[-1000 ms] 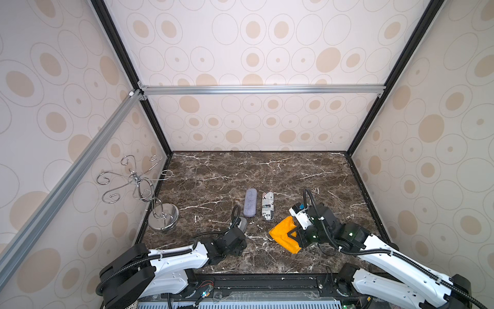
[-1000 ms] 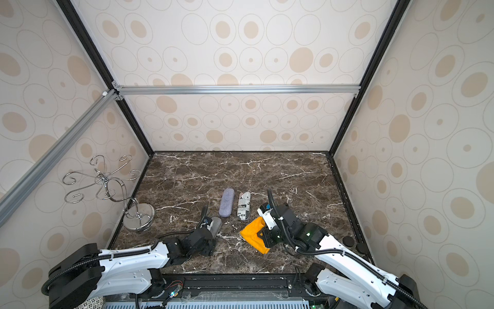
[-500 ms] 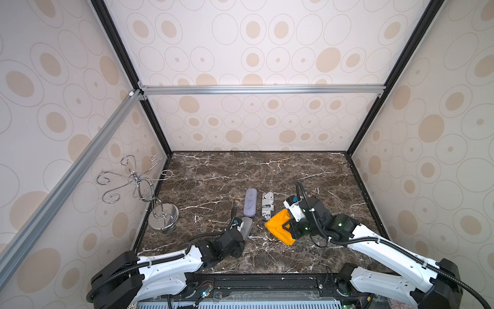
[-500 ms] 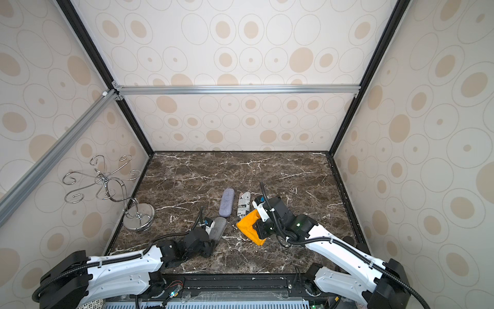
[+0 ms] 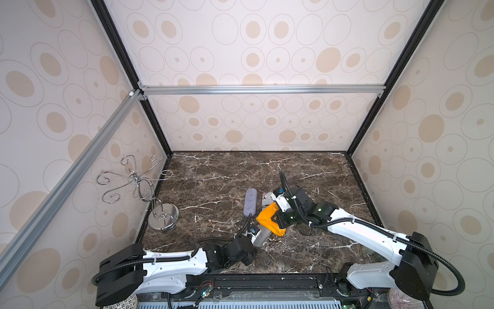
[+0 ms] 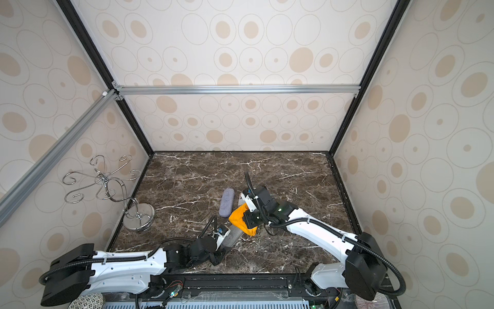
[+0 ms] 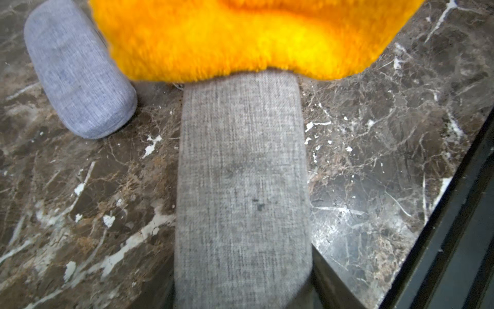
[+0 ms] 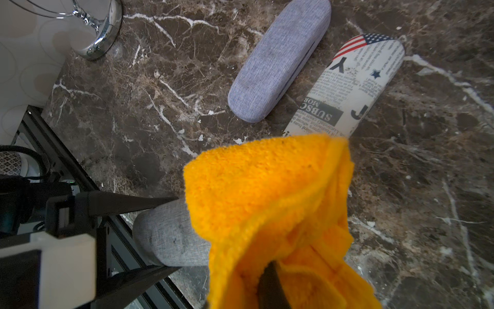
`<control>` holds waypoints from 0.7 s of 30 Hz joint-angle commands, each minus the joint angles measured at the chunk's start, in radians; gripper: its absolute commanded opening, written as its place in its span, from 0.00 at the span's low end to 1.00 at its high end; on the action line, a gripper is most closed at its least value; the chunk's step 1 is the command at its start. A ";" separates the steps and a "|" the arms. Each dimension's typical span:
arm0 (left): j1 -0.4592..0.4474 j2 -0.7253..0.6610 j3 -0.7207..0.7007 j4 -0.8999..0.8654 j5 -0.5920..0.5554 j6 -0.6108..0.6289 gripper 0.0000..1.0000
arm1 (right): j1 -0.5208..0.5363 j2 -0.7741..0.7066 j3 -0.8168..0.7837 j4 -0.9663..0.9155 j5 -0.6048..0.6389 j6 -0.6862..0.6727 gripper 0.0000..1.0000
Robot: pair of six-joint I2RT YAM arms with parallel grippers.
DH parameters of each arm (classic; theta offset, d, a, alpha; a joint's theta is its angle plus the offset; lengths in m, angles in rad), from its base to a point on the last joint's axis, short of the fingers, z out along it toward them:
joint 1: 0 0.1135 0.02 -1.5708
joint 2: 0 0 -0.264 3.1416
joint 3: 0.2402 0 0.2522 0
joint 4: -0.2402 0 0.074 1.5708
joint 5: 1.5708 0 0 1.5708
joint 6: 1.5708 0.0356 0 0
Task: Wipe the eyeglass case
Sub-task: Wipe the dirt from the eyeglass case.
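My left gripper (image 5: pixel 256 242) is shut on the near end of a grey fabric eyeglass case (image 5: pixel 263 235), which points away from it over the marble floor. In the left wrist view the case (image 7: pixel 243 187) runs straight out from the jaws, and an orange fluffy cloth (image 7: pixel 240 40) covers its far end. My right gripper (image 5: pixel 279 221) is shut on that cloth (image 5: pixel 267 217) and presses it onto the case's far end. The right wrist view shows the cloth (image 8: pixel 267 187) draped over the case (image 8: pixel 168 235), with the left gripper's black fingers (image 8: pixel 133 203) on either side of it.
A blue-grey eyeglass case (image 5: pixel 250 202) and a newspaper-print case (image 8: pixel 347 88) lie side by side just beyond the cloth. A chrome hook stand (image 5: pixel 163 216) stands at the left wall. The black front rail (image 7: pixel 454 214) runs close beside the held case.
My left gripper has shut on the grey case. My right gripper has carried the orange cloth leftward and onto the case's far end.
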 commanded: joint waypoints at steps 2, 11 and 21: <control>-0.020 0.005 0.058 0.139 -0.042 0.078 0.50 | 0.059 0.003 -0.031 0.048 -0.077 0.018 0.00; -0.023 0.007 0.057 0.211 -0.040 0.097 0.49 | 0.104 0.036 -0.092 0.141 -0.151 0.093 0.00; -0.039 -0.073 0.014 0.192 -0.031 0.117 0.49 | 0.006 -0.029 -0.059 -0.086 0.175 0.086 0.00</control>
